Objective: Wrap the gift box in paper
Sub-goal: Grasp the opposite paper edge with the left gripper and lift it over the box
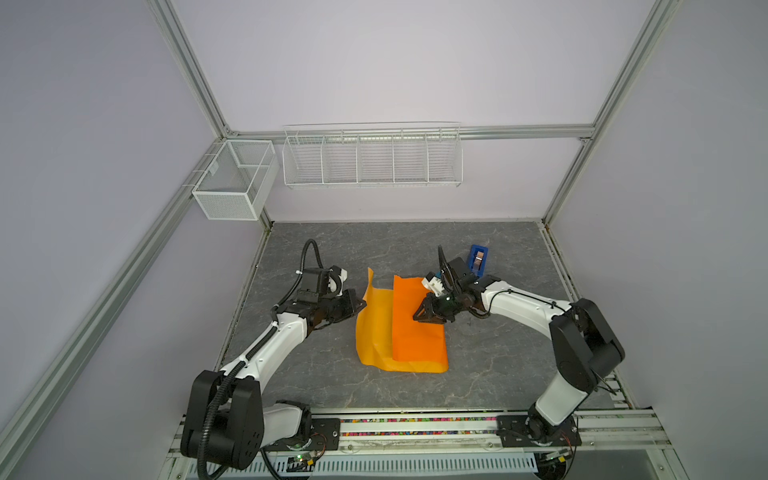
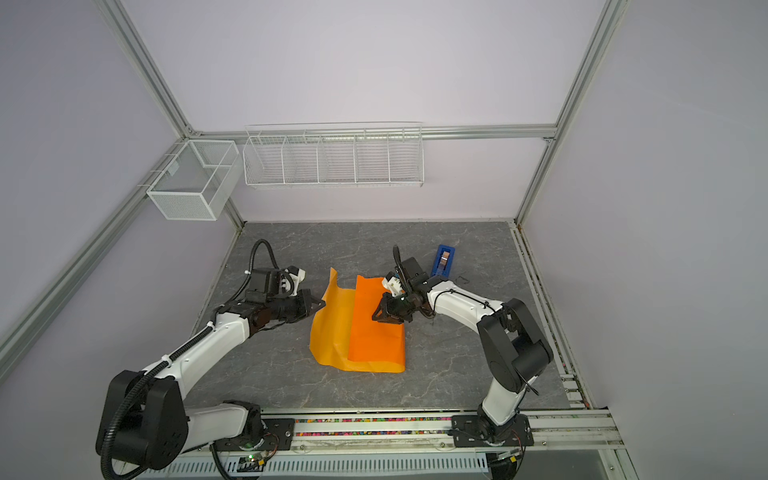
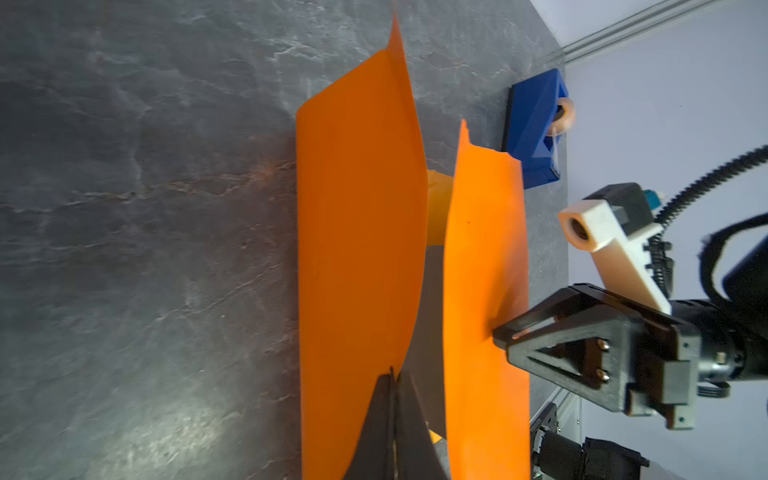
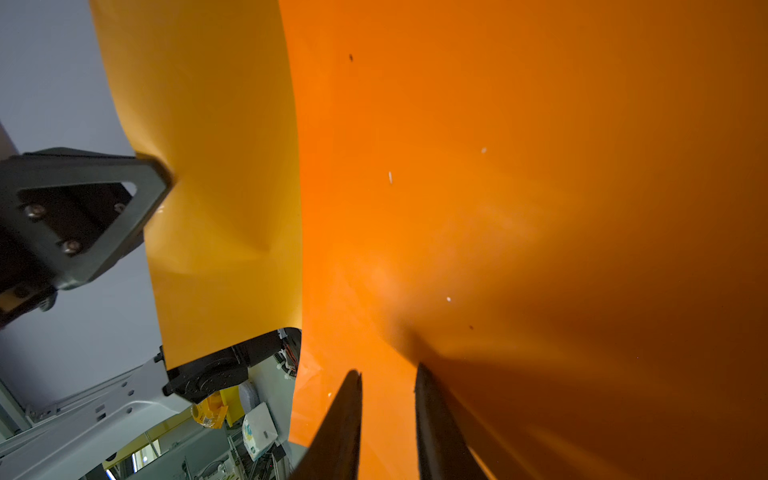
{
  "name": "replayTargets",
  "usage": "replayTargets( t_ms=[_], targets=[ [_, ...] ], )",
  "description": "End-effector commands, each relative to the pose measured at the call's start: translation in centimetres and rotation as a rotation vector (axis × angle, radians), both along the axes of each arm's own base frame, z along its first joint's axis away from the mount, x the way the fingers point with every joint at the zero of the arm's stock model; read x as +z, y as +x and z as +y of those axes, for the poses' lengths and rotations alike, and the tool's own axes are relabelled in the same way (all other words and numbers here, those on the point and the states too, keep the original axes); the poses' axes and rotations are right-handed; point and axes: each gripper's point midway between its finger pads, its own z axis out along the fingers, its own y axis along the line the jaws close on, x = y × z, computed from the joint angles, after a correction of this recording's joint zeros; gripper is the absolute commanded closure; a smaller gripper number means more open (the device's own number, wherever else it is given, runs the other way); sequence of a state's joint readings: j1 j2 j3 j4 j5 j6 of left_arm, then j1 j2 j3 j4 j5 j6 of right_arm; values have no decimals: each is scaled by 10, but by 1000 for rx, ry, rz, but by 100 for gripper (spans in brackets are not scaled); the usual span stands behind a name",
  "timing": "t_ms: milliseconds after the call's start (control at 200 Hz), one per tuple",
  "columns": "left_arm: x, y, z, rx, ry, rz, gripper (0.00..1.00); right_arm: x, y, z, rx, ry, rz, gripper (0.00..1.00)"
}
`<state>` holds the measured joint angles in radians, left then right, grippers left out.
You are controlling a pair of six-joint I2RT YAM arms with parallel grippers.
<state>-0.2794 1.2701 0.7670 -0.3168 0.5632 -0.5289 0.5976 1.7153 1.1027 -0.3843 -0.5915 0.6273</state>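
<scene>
Clamped on paper edge with left gripper; right gripper at the raised flap, jaws narrowly apart. Could tear or slip free if overpulled.

Pale cell, grey stone-look counter.
Lilac walls meet at aluminium frame posts; a long wire rack hangs upper centre, a mesh basket upper left, above the veined counter.

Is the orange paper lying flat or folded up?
Folded up. One flap of the paper lies over the middle; the other edge stands up in the left gripper.
</scene>
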Motion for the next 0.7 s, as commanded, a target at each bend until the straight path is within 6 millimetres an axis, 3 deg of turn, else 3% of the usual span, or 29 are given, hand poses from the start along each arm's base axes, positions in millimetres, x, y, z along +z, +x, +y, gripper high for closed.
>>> replayTargets(
  t_ms=[0, 435, 700],
  targets=[
    [17, 0, -13, 1, -23, -10, 100, -19, -15, -8, 14, -73, 54, 74],
    [35, -1, -67, 0, -115, 21, 100, -20, -14, -7, 13, -73, 50, 74],
    [17, -8, -108, -30, -100, 89, 100, -19, -14, -6, 12, -67, 47, 74]
  ],
)
